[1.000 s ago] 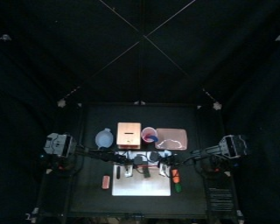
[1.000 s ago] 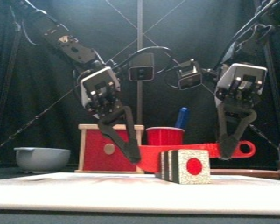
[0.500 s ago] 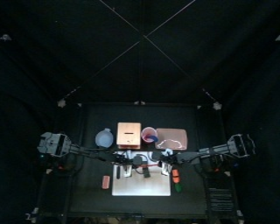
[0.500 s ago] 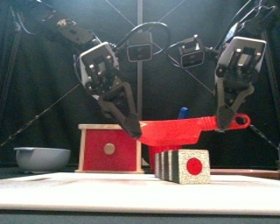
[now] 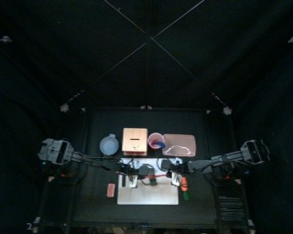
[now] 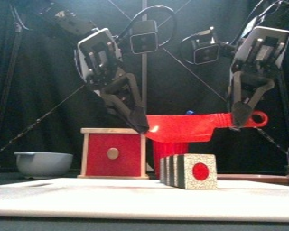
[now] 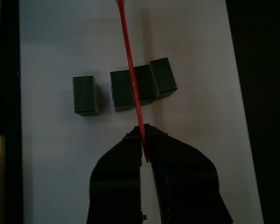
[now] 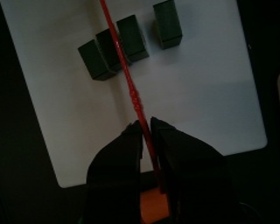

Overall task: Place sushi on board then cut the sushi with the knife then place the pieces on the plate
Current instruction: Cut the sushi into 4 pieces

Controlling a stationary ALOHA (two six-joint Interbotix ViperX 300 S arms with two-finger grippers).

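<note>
Whereas a second ago the red knife (image 6: 190, 128) hung low, level with the top of the sushi (image 6: 191, 170), it now sits clearly higher, both arms having risen and carried it up between them. Nearest the front lies the white cutting board (image 6: 62, 191), and on it stands the sushi as four dark green blocks, three touching and one a little apart; the front block shows a red centre. The knife is held roughly level in the air above them, apart from the blocks. The left gripper (image 6: 140, 127) is clamped on the blade's tip and the right gripper (image 6: 245, 120) on the looped handle end, so the sushi lies below and between the two. In both wrist views the blade shows as a thin red line running across the touching blocks.

Behind the board stand the blue-grey bowl (image 6: 43, 163) at the left, its inside hidden from the front, then the wooden box (image 6: 111, 153) with its red drawer front. Right of the box is the red cup (image 6: 169, 150), its mouth covered by the raised knife. Farther right, the top view shows the pink tray (image 5: 182, 144); what it holds cannot be made out.
</note>
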